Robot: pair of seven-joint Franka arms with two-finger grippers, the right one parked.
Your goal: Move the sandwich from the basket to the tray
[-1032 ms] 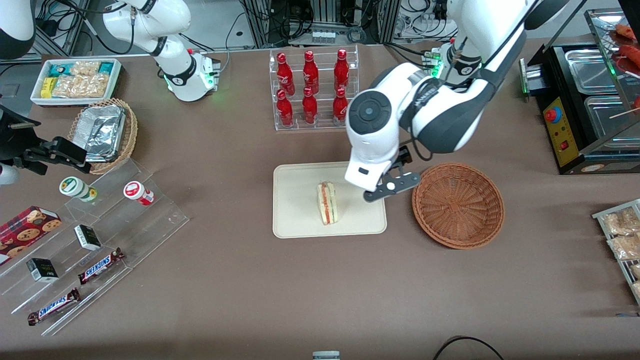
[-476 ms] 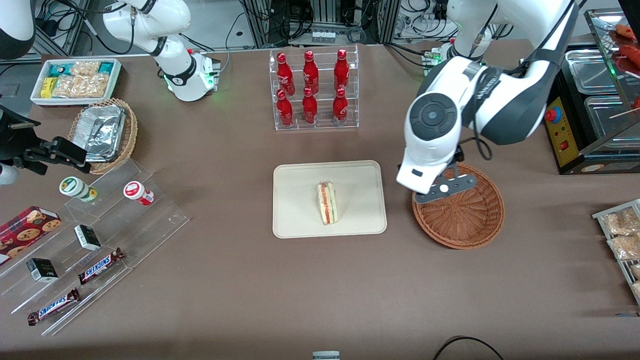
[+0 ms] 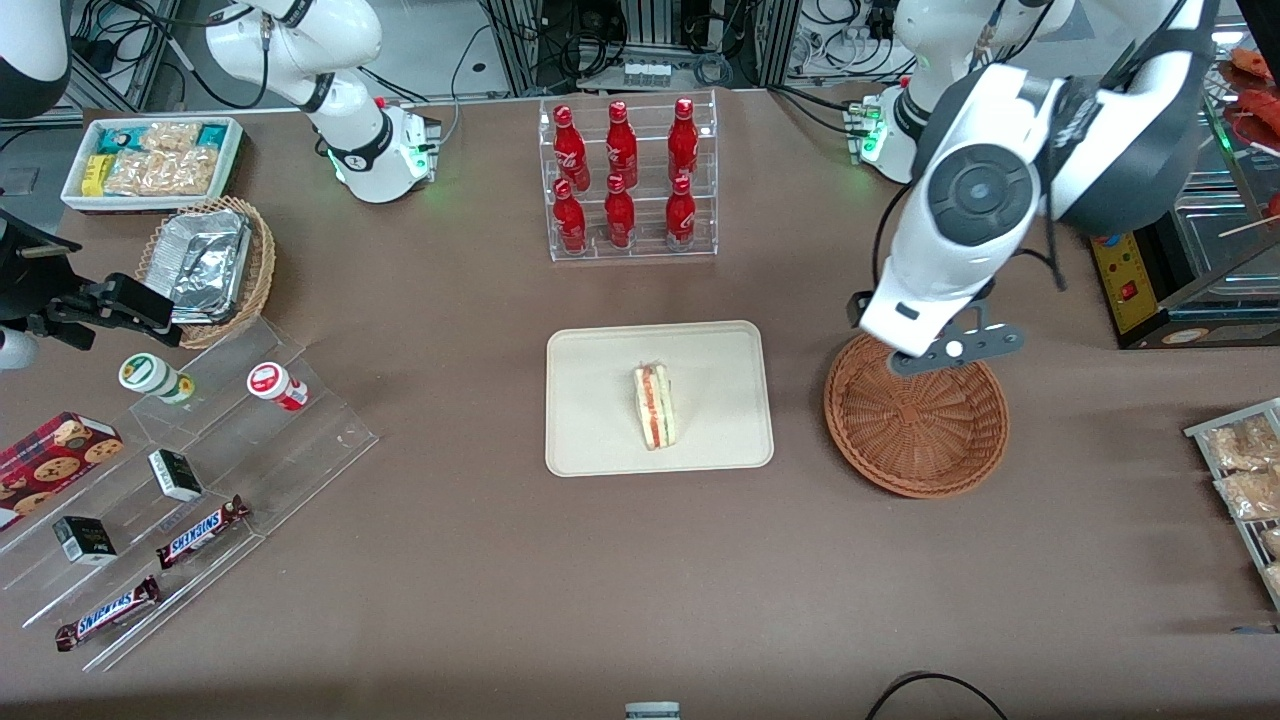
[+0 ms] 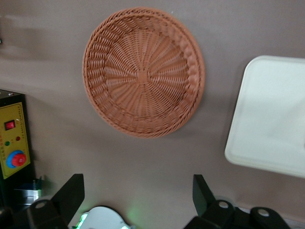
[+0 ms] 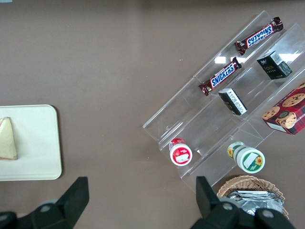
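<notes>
One sandwich (image 3: 654,406), and it sits on the one cream tray (image 3: 600,360), about mid-tray, filling side up toward the front camera. Beside the tray, toward the working arm's end of the table, there's the single reddish-brown basket (image 3: 930,440), nothing in it. The gripper (image 4: 138,200) hangs above the basket's rim on the edge farther from the front camera, fingers spread wide apart and holding nothing. A second ago it was over the tray's edge right by the sandwich; half a second ago it was over the basket's tray-side rim; now it's higher and farther from the tray. Sandwich, tray and basket haven't budged. Six red bottles (image 3: 620,160) stand in their clear rack. The left wrist view gives the basket's bare woven floor; the right wrist view catches the sandwich's pale flat side.
</notes>
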